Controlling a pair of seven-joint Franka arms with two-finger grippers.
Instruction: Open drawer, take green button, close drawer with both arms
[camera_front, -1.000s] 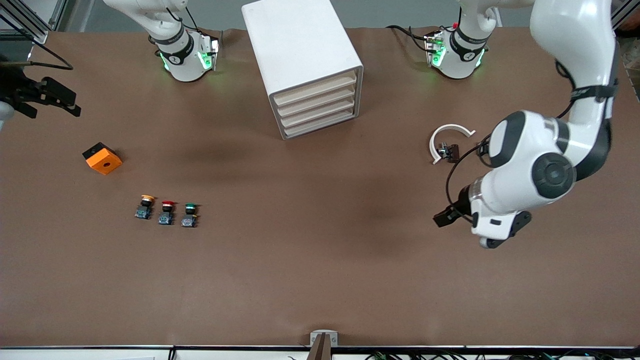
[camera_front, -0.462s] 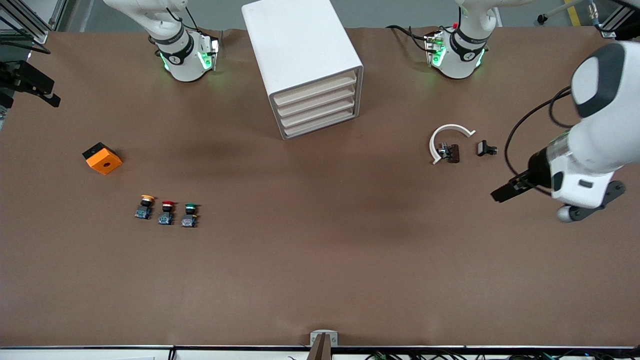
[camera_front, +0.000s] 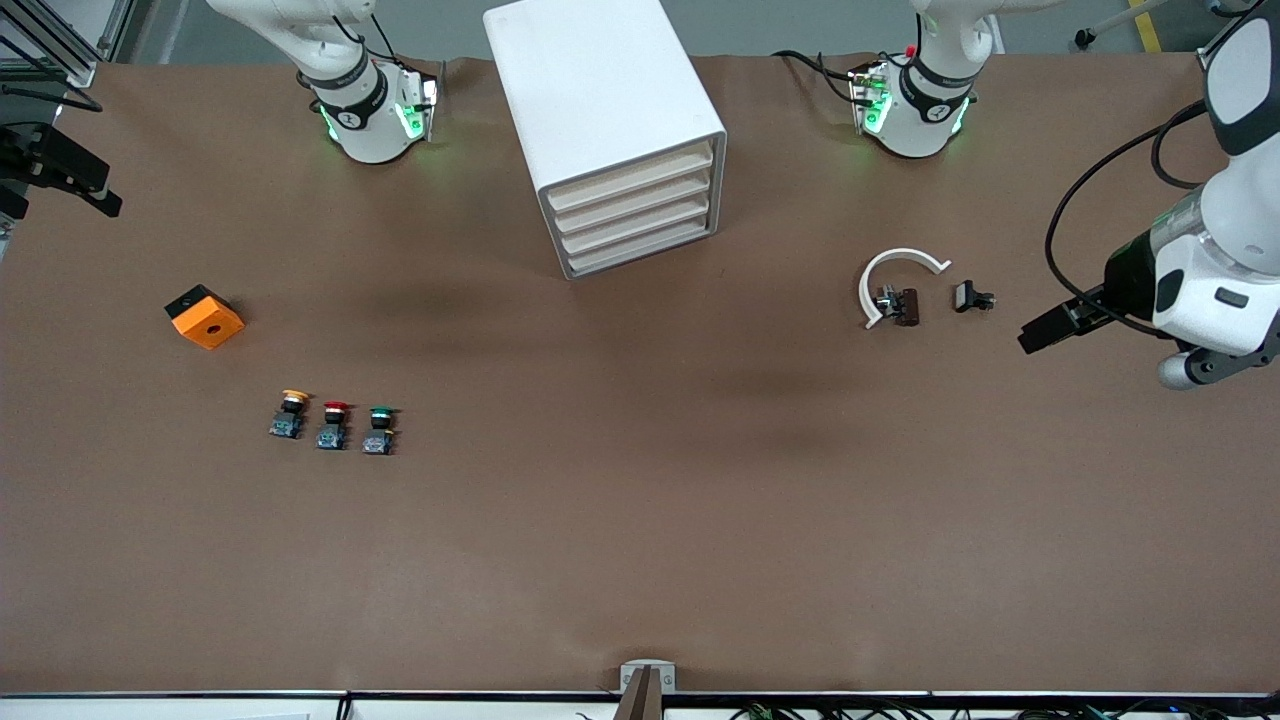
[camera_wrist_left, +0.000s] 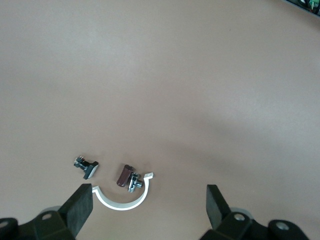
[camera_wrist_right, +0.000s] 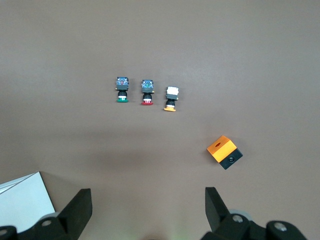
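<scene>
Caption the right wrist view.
Open right hand hovers over three buttons, green button among them, and an orange block.

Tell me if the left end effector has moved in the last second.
Yes. The left end effector has swung away from the white ring, toward the left arm's end of the table.

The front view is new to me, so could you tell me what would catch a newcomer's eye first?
Most striking is the white cabinet with four shut drawers, standing between the two arm bases. Next come three buttons in a row, the green-capped button among them, toward the right arm's end, with an orange block farther from the camera. The left gripper hangs open over a white curved piece; the right gripper is open too.
</scene>
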